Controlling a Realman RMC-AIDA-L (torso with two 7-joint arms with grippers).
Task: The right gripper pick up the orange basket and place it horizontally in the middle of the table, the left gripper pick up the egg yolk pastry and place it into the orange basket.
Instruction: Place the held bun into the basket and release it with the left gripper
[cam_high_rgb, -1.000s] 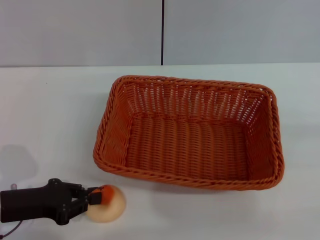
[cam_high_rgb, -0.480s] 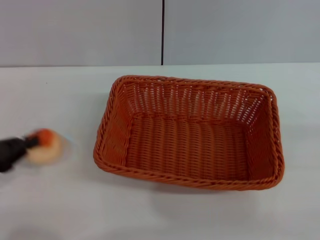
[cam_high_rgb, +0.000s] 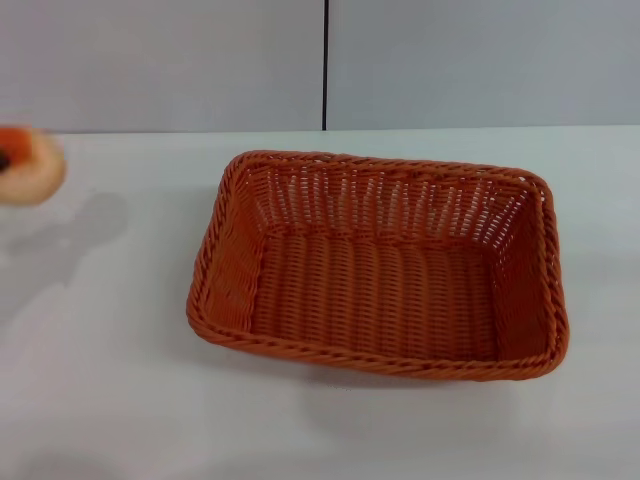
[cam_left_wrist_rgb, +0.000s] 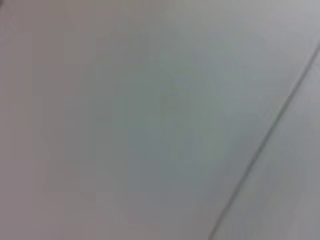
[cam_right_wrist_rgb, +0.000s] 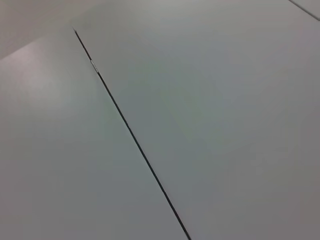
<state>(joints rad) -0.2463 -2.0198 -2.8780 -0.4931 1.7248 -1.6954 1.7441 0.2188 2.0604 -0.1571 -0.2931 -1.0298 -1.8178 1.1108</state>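
Your pastry (cam_high_rgb: 25, 165) hangs in the air at the head view's nine o'clock edge, well apart from the basket (cam_high_rgb: 380, 265) lying lengthwise mid-table (cam_high_rgb: 110, 400); the left gripper's grip on it I cannot tell. Carry it toward three o'clock, clear the braided rim, then lower it inside

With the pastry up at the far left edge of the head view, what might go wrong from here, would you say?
1. The egg yolk pastry hangs above the table, well left of the orange basket; slipping now, it would land outside.
2. Its holder is nearly out of frame, so the hold cannot be checked.
3. A low carry could catch the basket's braided rim.
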